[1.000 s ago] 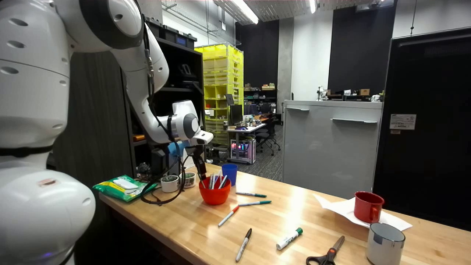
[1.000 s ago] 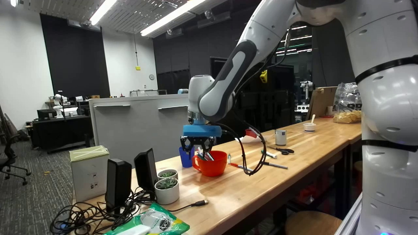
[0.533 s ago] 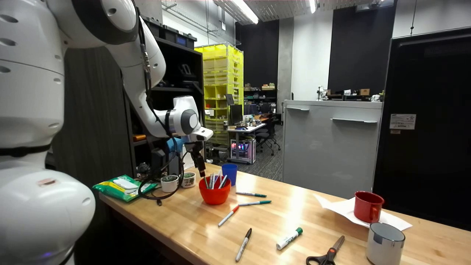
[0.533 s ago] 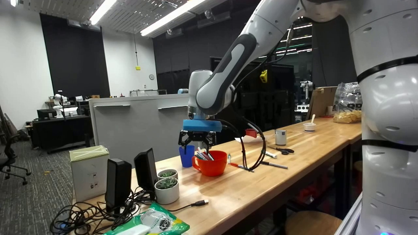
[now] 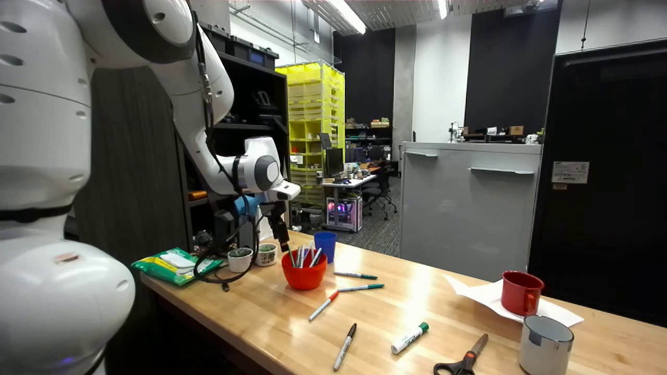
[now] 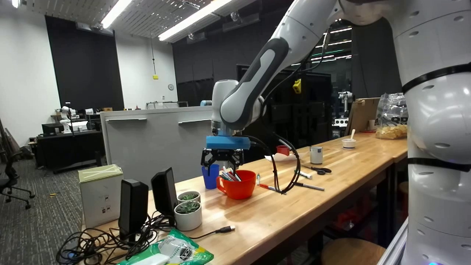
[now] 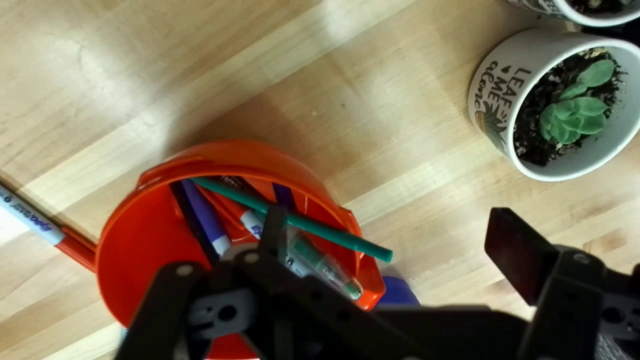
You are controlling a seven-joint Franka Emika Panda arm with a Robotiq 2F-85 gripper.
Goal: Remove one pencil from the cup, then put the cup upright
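Observation:
The red-orange cup [image 5: 304,277] stands upright on the wooden table, with several pens and markers leaning in it. It also shows in an exterior view [image 6: 242,187] with its handle, and in the wrist view [image 7: 135,240]. A green pen [image 7: 325,229] lies across the cup's mouth, its end sticking out over the rim. My gripper [image 6: 221,171] is open above the cup's handle side, holding nothing. In the wrist view the gripper [image 7: 395,245] has one finger over the pens, covering part of them, and the other outside the cup, over bare wood. The green pen's end lies between them.
A blue cup [image 5: 325,247] stands close behind the cup. Two potted succulents [image 6: 188,216] and black speakers [image 6: 134,209] are near. Loose markers [image 5: 346,346], scissors [image 5: 462,361], a darker red cup [image 5: 521,292] and a white-grey cup [image 5: 546,346] lie further along the table.
Over the last second my gripper has risen a little from the cup, and its fingers stand wider apart. In the last half second it has barely moved. The cup stays in place.

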